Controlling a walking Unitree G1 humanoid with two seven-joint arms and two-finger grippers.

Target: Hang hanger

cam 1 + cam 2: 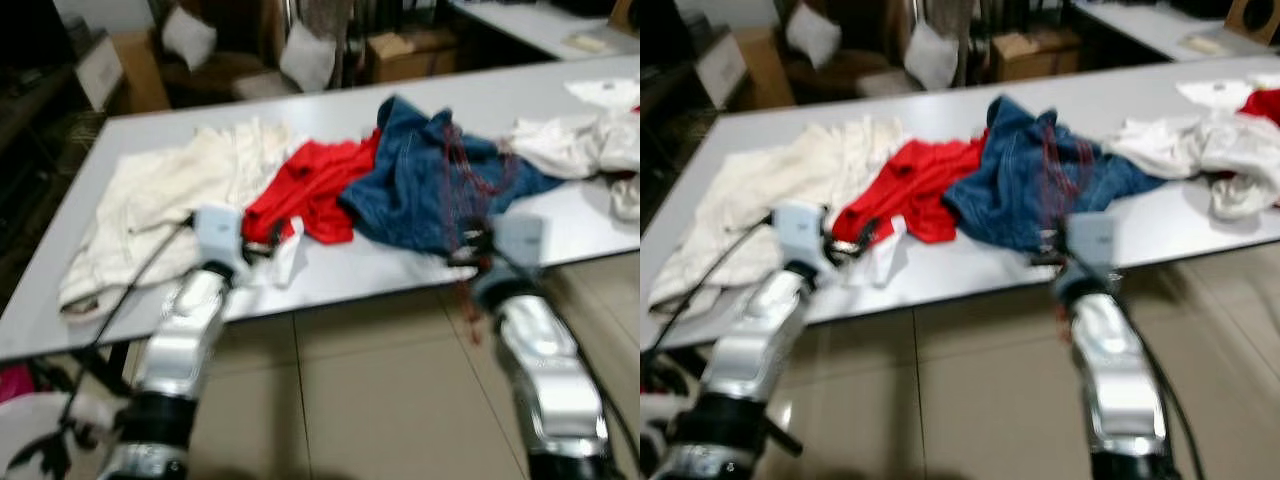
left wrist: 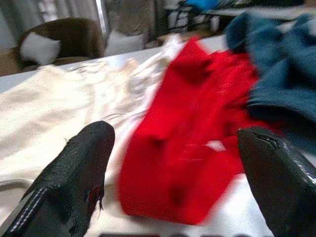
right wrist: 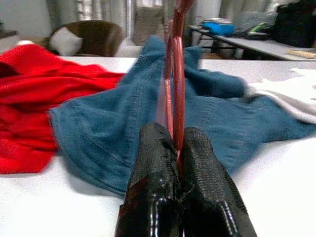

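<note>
**Red hanger pinched at the table's near edge**

While both silver arms reach over the tiled floor (image 1: 380, 380), the right gripper (image 3: 178, 148) sits at the near edge of the grey table (image 1: 560, 235), its 2 fingers pressed together on a thin red hanger (image 3: 177, 74) that stands up in front of the blue denim garment (image 1: 430, 180). The left gripper (image 2: 177, 163) has its fingers spread wide with nothing between them, just before the red garment (image 1: 310, 190). Beside that lies a cream garment (image 1: 160, 200); white clothes (image 1: 580, 140) lie further right.
</note>
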